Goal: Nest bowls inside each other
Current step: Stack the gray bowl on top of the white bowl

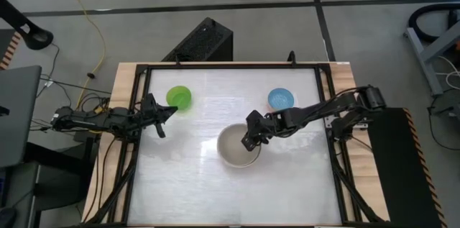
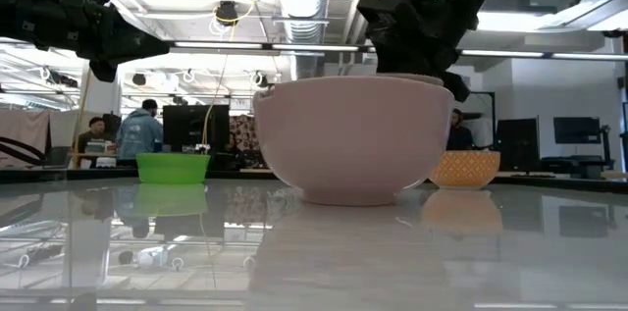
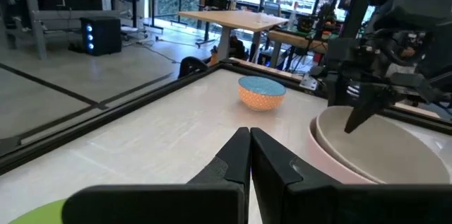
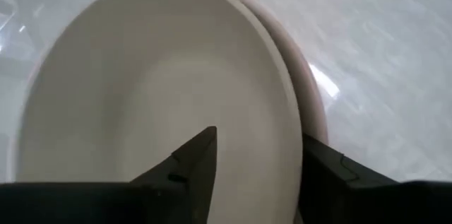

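Two large bowls sit nested mid-table, a cream one (image 4: 155,83) inside a pale pink one (image 2: 348,139) whose base rests on the table. My right gripper (image 4: 258,146) is open and slants down over their right rims, one finger (image 4: 201,160) inside the cream bowl and the other (image 4: 325,171) between the two bowls. I see no touch. The small green bowl (image 1: 179,98) stands at the far left and the small blue bowl (image 1: 281,99) at the far right. My left gripper (image 1: 162,116) is shut and level, just near of the green bowl, touching nothing.
A black frame (image 1: 230,66) borders the white tabletop. Open tabletop (image 1: 230,192) lies on the near side of the nested bowls. People and desks show in the room beyond the far edge.
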Controlling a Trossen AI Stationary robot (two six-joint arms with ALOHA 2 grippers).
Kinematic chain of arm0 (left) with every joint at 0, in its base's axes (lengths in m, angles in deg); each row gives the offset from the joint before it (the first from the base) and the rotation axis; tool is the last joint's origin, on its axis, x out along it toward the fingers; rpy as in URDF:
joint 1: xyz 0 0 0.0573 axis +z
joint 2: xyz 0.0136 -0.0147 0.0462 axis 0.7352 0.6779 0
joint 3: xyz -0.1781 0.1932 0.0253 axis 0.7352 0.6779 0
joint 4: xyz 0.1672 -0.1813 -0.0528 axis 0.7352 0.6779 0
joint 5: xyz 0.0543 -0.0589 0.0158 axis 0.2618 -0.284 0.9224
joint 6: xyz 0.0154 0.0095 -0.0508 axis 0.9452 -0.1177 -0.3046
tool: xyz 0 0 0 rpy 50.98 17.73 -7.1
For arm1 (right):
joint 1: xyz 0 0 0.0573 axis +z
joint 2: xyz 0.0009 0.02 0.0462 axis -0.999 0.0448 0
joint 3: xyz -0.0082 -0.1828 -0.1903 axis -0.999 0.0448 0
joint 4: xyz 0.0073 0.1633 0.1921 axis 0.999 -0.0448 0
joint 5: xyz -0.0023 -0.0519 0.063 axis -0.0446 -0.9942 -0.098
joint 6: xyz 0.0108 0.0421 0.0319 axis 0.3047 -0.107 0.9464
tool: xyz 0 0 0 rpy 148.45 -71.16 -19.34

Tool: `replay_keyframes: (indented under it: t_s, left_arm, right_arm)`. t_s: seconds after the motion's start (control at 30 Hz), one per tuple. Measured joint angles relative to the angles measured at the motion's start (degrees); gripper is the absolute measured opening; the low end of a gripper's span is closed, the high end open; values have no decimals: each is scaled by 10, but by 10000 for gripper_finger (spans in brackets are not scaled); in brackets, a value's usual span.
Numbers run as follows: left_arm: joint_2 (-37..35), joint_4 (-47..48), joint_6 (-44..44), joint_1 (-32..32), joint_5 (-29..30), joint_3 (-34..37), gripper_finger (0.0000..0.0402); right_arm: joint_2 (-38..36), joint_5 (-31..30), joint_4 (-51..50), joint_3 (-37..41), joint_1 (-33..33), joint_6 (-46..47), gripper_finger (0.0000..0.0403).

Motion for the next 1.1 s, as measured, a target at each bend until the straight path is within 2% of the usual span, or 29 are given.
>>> replay_keyframes:
  t_s: [0.4,0.77,1.03,1.1]
  left_arm:
    - [0,0,8,0,0,0,0]
    - [0,0,8,0,0,0,0]
    - [0,0,8,0,1,0,0]
    - [0,0,8,0,1,0,0]
  right_arm:
    - [-8,3,-91,-63,-2,-28,176]
    - [-8,-54,-212,-110,-3,-61,175]
    - [-8,-69,-215,-181,-3,-117,172]
    - [-8,-50,-219,-186,-3,-120,160]
